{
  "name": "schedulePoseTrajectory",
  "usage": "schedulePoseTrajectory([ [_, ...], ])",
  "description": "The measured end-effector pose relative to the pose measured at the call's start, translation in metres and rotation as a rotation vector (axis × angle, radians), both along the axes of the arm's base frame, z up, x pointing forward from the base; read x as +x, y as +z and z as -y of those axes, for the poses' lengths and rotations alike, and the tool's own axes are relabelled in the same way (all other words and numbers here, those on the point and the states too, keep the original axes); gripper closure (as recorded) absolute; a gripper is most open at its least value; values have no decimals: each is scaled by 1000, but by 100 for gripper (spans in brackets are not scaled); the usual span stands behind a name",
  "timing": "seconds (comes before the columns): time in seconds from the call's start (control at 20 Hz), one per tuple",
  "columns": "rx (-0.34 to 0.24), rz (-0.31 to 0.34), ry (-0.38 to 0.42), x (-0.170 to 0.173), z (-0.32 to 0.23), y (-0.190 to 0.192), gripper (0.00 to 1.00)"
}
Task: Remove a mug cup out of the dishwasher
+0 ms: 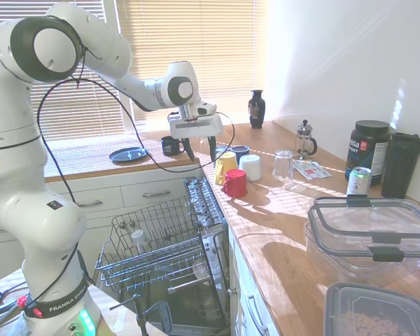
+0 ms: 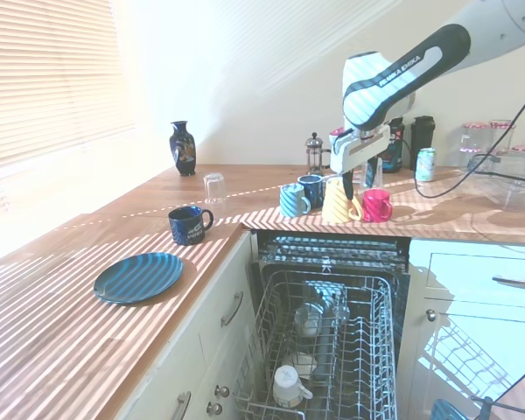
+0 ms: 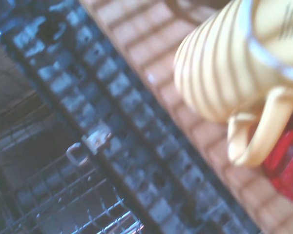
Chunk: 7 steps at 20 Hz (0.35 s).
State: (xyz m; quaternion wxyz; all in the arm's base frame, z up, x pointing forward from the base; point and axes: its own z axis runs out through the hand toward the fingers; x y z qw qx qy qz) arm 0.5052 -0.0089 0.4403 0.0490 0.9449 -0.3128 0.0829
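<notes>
While sunlit, mug cup [image 1: 225,166] plain yellow, blind-striped, upside down

I see the wooden counter [image 2: 87,341] carrying a blue plate [image 2: 137,277] near its front edge, a dark blue mug [image 2: 189,225] behind it, a vase [image 2: 182,148] at the back, and yellow [image 2: 339,202], red [image 2: 377,205] and striped [image 2: 291,200] mugs clustered above the dishwasher [image 2: 328,341].

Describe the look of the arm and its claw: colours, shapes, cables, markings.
The arm is glossy white with rounded segments and dark grey-black round joint caps. A black band near its bottom reads FRANKA EMIKA in white, and the same name shows on a dark strip in the second exterior view. Black cables loop along it. The claw has a white boxy body with two slim dark fingers.
</notes>
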Motion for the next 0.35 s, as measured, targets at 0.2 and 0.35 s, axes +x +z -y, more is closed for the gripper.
schedulePoseTrajectory([
  [0.2,12,-11,8,-47,-14,-23,0],
  [0.35,22,-12,4,-62,-17,-34,0],
])
